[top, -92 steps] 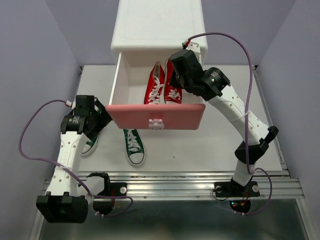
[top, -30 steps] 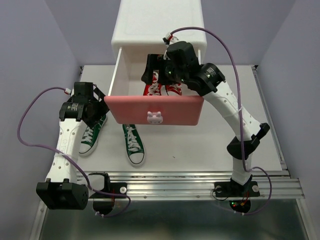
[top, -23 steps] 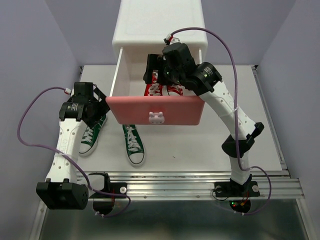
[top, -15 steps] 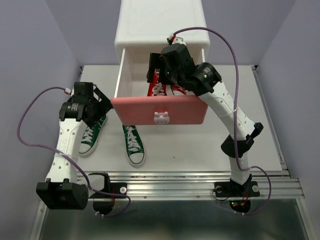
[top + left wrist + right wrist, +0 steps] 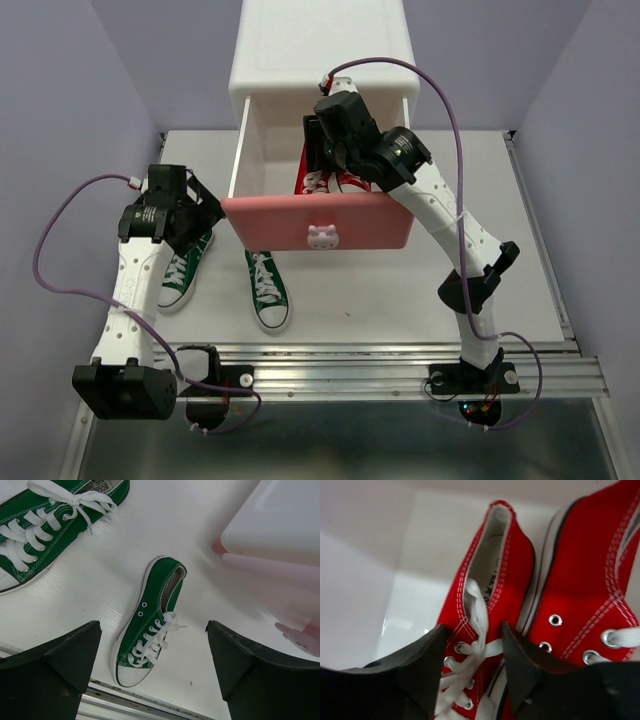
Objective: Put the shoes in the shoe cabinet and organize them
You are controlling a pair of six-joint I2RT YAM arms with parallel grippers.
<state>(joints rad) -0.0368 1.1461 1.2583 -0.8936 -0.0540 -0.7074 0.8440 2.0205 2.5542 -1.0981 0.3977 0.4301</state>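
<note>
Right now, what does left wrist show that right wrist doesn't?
Only left wrist: the lower green shoe and the upper green shoe, both lying on the table, plus the drawer from outside with its bunny knob.
Only right wrist: the left-hand red shoe and right-hand red shoe side by side, the right gripper straddling the left-hand one's laces; whether it grips is unclear.
Shared: only the drawer, seen from outside in one view and from inside in the other.
</note>
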